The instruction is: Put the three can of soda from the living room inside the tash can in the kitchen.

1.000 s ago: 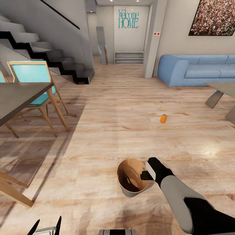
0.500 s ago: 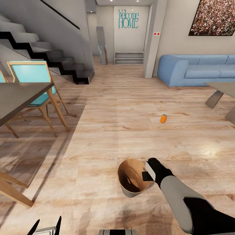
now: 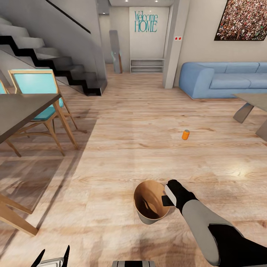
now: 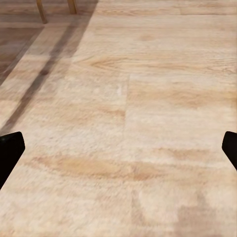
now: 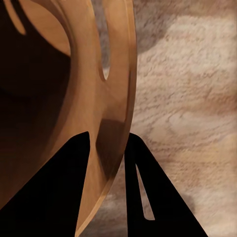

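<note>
Left gripper (image 3: 52,256), bottom left of the head view: fingers spread, over bare wood floor (image 4: 148,98). Right gripper (image 5: 107,163), lower centre-right: pinching the rim of the trash can (image 3: 150,218), one finger inside, one outside. Orange soda can (image 3: 185,134): upright on the floor, mid-right. Blue sofa (image 3: 222,79): upper right. Staircase (image 3: 55,55): upper left.

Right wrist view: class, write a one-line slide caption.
Right gripper pinches the trash can's rim, one finger inside, one outside, above wood floor.
</note>
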`<state>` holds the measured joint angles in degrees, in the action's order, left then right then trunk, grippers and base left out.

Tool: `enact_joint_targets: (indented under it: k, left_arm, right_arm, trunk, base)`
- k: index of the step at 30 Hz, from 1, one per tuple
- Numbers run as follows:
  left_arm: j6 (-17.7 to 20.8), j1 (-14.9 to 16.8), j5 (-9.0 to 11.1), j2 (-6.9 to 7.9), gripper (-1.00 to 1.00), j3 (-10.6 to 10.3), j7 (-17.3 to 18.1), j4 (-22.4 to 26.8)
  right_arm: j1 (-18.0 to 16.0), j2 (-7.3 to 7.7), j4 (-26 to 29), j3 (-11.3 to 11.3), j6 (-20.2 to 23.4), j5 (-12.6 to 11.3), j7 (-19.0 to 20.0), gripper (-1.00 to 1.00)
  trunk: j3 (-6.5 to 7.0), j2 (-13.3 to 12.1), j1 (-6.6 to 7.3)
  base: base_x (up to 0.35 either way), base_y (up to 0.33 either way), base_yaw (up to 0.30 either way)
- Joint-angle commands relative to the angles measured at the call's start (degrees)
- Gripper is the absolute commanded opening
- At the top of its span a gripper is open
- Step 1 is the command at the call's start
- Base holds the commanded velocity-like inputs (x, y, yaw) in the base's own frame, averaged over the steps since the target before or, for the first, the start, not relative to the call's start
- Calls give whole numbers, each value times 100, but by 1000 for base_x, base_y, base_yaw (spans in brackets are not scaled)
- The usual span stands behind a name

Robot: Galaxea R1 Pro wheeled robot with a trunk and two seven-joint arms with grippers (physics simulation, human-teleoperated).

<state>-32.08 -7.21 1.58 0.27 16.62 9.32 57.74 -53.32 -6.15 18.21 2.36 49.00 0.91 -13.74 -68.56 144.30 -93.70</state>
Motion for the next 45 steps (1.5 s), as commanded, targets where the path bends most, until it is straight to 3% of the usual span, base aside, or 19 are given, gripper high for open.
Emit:
enact_joint_targets:
  k: [1,30,45]
  left_arm:
    - [0,0,0,0,100,0,0,1]
    - [0,0,-1,-1,100,-1,0,12]
    - [16,0,-21,-1,100,-1,0,20]
  right_arm:
    - [6,0,-9,10,-11,-73,3,-100]
    - [14,22,12,12,-20,-65,3,-100]
    - [14,47,43,18,-22,-65,3,-100]
  trunk:
    - [-1,-1,-1]
    - [-1,-1,-1]
    - [331,-21,37]
  base:
    - [0,0,0]
    - [0,0,0]
    - [0,0,0]
